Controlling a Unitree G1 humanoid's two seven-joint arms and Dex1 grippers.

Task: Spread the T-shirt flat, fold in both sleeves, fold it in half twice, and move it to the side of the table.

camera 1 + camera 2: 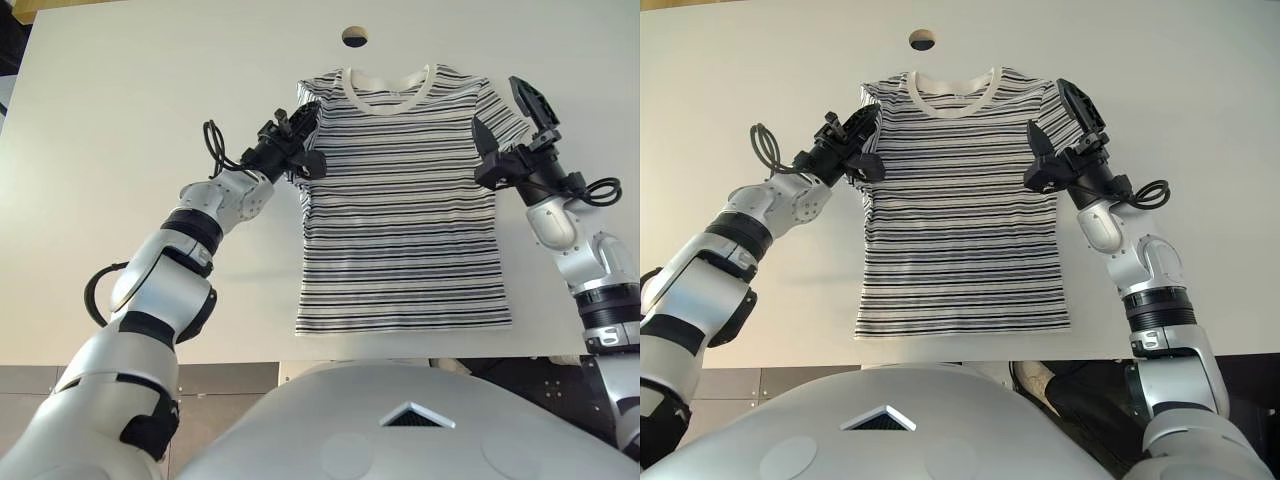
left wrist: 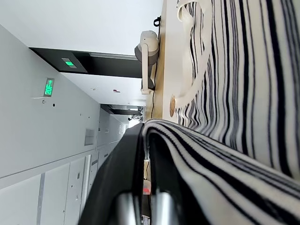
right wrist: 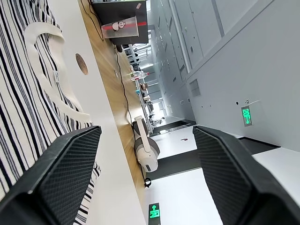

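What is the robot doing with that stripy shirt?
The robot is folding a striped T-shirt that lies spread out on the white table. Its left gripper is pinching the cloth at the sleeve on that side. Its right gripper is open by the other sleeve and holds nothing. The shirt has not been folded in half yet.

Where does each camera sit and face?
Left eye view: head, looking down past left gripper and right gripper at the T-shirt.
Right eye view: same scene, slightly offset.
Left wrist view: along the left gripper, shut on a sleeve.
Right wrist view: through the open right gripper, toward the collar.
Both wrist views share the round hole.
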